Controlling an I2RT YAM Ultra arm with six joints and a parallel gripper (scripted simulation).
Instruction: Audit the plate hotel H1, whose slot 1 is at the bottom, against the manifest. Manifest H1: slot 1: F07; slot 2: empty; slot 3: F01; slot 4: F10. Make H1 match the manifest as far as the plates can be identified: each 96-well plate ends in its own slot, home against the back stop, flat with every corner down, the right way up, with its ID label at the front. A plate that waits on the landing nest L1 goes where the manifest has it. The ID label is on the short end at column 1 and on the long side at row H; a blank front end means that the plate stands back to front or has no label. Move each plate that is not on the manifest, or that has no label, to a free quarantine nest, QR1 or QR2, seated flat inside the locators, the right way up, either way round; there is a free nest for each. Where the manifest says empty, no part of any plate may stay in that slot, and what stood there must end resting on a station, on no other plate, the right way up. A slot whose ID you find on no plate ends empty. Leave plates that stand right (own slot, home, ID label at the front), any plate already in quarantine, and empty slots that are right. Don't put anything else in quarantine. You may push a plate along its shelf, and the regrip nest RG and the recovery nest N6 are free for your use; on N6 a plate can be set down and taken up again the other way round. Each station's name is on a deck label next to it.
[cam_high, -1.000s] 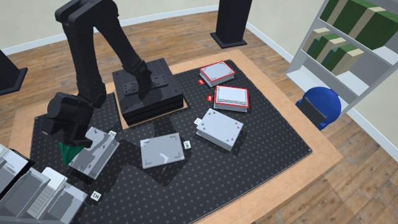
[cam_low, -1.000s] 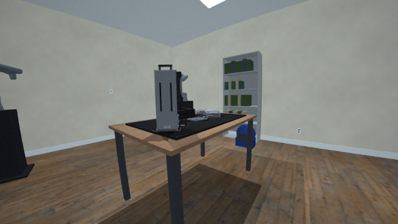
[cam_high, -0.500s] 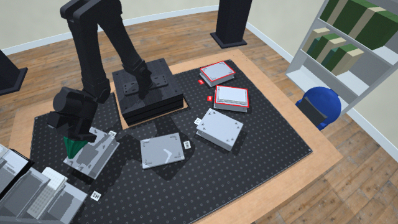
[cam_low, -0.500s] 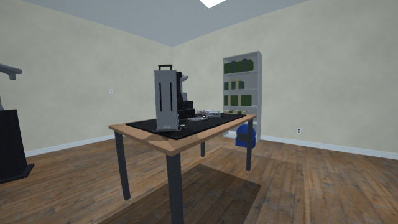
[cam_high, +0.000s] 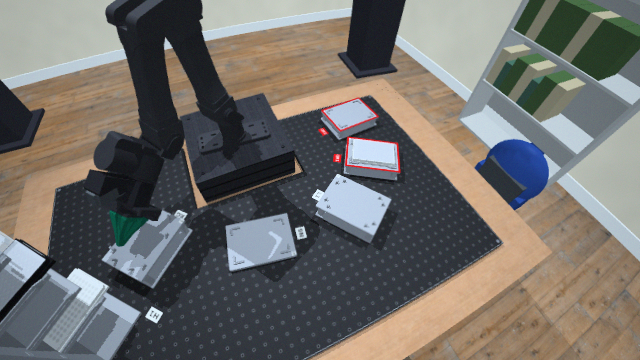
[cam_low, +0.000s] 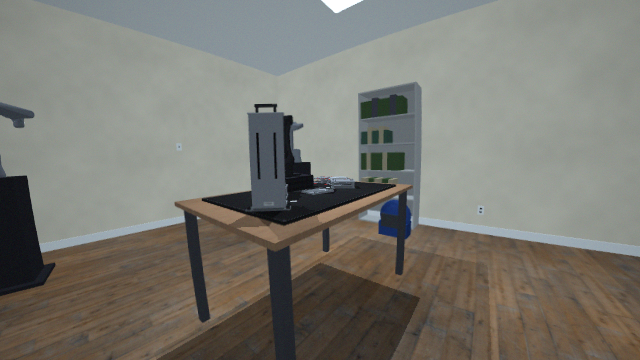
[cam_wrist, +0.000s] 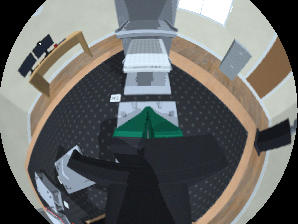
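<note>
Closest to the top camera, bottom left corner, the plate hotel H1 (cam_high: 30, 305) pokes into frame, grey shelves with a white well plate (cam_high: 86, 286) showing its grid of wells at the front. A little white deck label (cam_high: 154, 315) sits on the black mat (cam_high: 350, 280) just beside it.

Next up is the gripper (cam_high: 126, 229), green fingers pinched fully together with nothing between them. It hangs over the left end of a grey nest (cam_high: 150, 250) that stands just in front of the hotel; whether the fingertips touch the nest, can't tell. In the wrist view the green fingers point toward the hotel (cam_wrist: 147, 10), with a white plate (cam_wrist: 147, 56) sticking out of a lower shelf.

Middle of the mat there's a flat grey nest (cam_high: 260, 242) with corner locators and its own small label (cam_high: 301, 233) right beside it. To its right, a taller grey block nest (cam_high: 354, 206) with pins on top, turned at an angle.

Further back, the arm's black pedestal (cam_high: 272, 150) sits in a cutout of the mat. Right of it are two red-rimmed quarantine nests: the nearer one (cam_high: 372, 159) has a white plate seated in it, the farther one (cam_high: 349, 116) shows only its grey floor.

Off the wooden table (cam_high: 520, 250), a blue bin (cam_high: 520, 170) and a bookshelf (cam_high: 480, 95) with green books stand by the wall.
</note>
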